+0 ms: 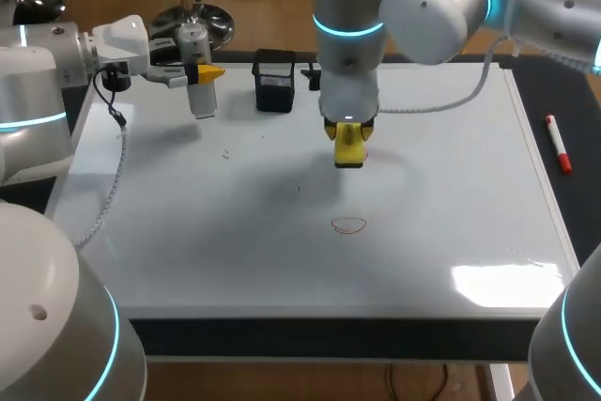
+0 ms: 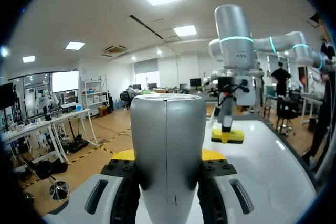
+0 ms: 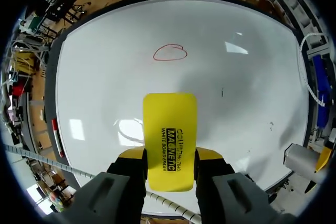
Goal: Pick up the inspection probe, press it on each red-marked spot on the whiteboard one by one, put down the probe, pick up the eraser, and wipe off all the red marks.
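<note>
My right hand (image 3: 169, 157) is clamped on the yellow eraser (image 3: 170, 124), low over the middle of the whiteboard (image 1: 441, 194), though I can't tell if it touches the surface. One red loop mark (image 1: 348, 224) sits on the board nearer me than the eraser. My left hand (image 2: 168, 156) grips the silver inspection probe (image 2: 167, 129) over the board's far left part, beside the black holder (image 1: 274, 84), and a red marker (image 1: 558, 144) lies on the tabletop off the board's right edge.

Left pincer (image 2: 168, 155) held level, clamped on grey metal cylindrical probe (image 2: 167, 129); right pincer (image 3: 169, 155) pointed downward, clamped on yellow rectangular eraser (image 3: 169, 124).
</note>
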{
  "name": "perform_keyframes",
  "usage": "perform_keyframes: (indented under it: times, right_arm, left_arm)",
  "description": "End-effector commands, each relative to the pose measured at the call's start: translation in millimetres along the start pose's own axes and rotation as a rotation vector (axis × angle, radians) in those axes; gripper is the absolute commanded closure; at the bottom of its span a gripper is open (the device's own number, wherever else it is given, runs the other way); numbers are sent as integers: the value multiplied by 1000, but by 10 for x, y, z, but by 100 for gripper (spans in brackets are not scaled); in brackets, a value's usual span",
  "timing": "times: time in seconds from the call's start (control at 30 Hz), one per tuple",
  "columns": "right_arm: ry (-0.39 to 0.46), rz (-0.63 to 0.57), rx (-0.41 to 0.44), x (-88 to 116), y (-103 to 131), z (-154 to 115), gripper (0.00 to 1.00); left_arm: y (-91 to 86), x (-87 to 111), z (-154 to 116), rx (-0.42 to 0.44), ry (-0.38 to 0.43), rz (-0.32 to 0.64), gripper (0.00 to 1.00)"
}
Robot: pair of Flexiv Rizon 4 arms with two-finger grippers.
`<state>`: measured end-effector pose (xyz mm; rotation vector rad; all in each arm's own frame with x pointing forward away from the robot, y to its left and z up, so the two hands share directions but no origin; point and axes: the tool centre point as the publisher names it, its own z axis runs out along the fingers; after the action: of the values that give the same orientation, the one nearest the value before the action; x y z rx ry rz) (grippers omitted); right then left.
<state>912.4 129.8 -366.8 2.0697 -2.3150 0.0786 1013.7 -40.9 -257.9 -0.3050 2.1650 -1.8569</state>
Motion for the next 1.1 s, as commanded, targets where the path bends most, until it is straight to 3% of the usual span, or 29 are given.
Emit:
perform_keyframes:
  times: [0.03,0.53,1.1]
  right_arm:
    - [-20,16,6,219,-103,-60,100]
    - [21,144,38,877,-474,66,100]
    - [-67,166,26,1570,-989,1,100]
  left_arm:
    - [-8,-1,-1,1,0,1,100]
    - [-8,-1,-1,1,0,1,100]
    - [-8,-1,-1,1,0,1,100]
